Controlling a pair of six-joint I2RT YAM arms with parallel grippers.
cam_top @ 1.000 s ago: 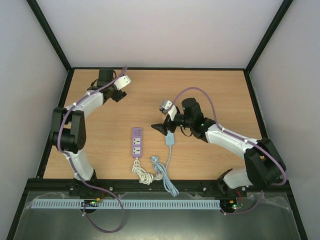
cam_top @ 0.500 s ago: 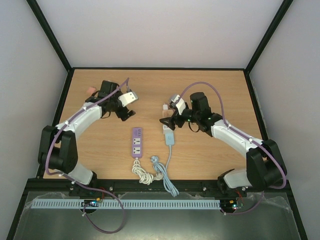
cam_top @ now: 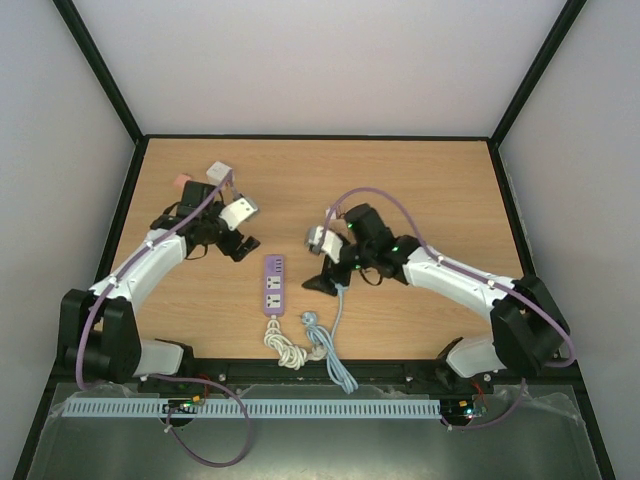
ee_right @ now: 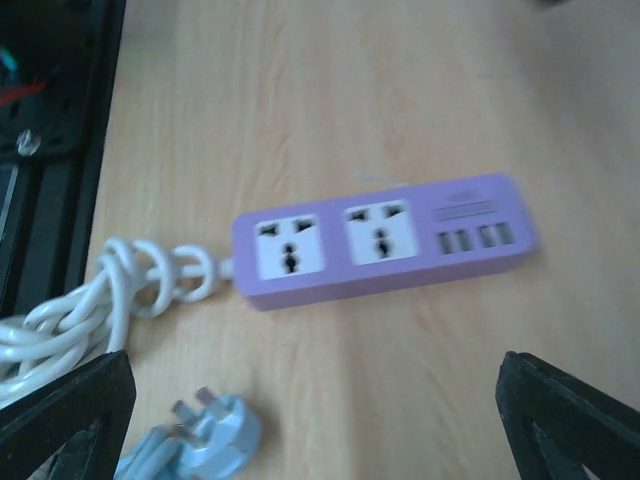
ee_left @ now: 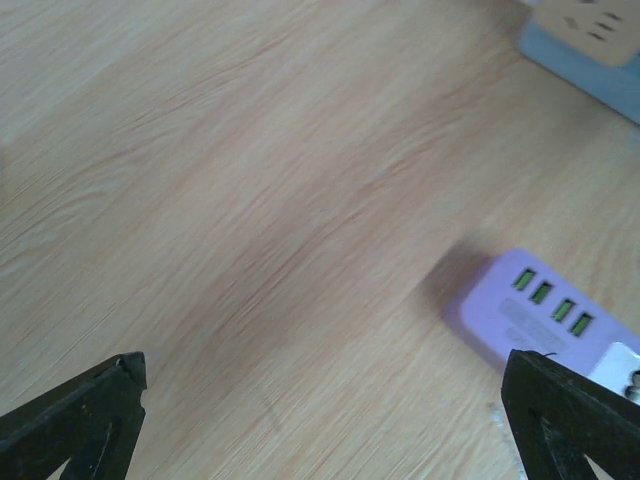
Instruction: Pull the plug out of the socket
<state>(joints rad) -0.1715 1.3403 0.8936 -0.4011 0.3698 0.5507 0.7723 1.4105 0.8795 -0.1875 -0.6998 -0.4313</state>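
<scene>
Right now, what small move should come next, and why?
Probably move the right gripper on toward the blue plug: both sockets on the purple power strip look empty, and the blue plug lies loose beside the coiled white cord.

table (ee_left: 250,200): pale wood-grain top, matt, smooth
power strip (ee_right: 380,240): lilac plastic, smooth, satin; white socket faces
cord (ee_right: 100,290): white plastic sheath, slightly glossy
plug (ee_right: 215,430): pale blue plastic, smooth; grey metal-looking prongs (ee_right: 185,410)
arm shells (cam_top: 150,265): white plastic, smooth
</scene>
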